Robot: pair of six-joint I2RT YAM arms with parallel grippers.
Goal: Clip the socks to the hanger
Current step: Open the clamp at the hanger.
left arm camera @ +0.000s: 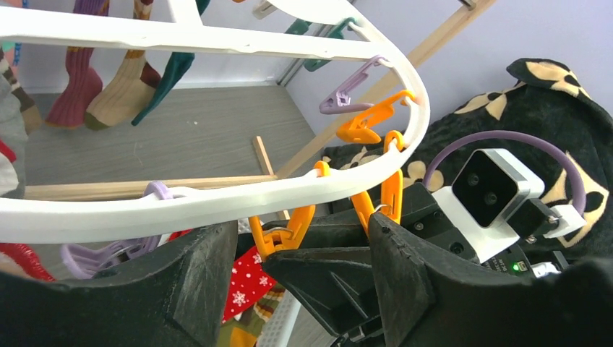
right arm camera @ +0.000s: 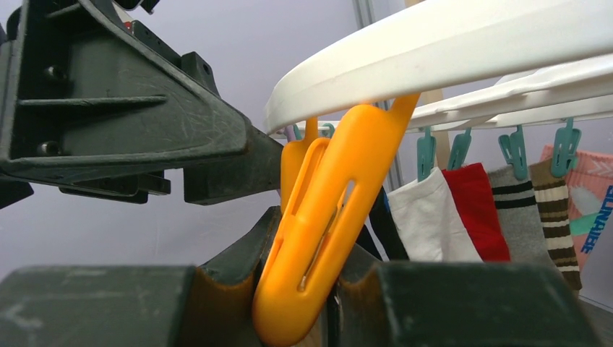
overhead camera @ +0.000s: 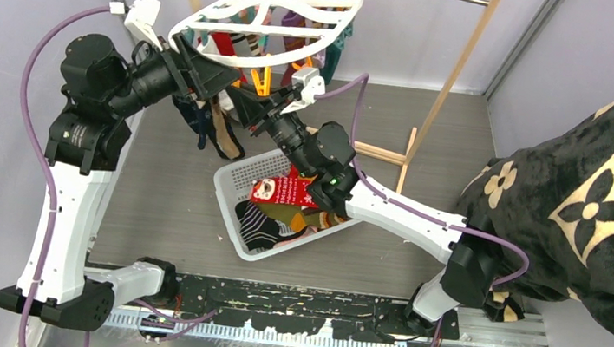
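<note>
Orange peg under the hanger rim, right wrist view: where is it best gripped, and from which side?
Grip the orange peg across its two outer faces near the free lower end, coming from below. It hangs tilted from the hanger rim, so the top is blocked by the ring and only the lower end is open. The right gripper has that end between its fingers.

The big white plastic ring hanger (overhead camera: 265, 12) hangs at the top middle, with the light wooden rack frame (overhead camera: 460, 60) to its right. Below it, the white mesh basket (overhead camera: 232, 189) sits on the grey surface (overhead camera: 164, 175) with small fabric socks (overhead camera: 284, 193) in it. The left claw (left arm camera: 300, 271) is under the hanger's near rim. The right claw (right arm camera: 296, 282) is around an orange plastic peg (right arm camera: 318, 217) there. The black plush blanket (overhead camera: 580, 196) fills the right side.
</note>
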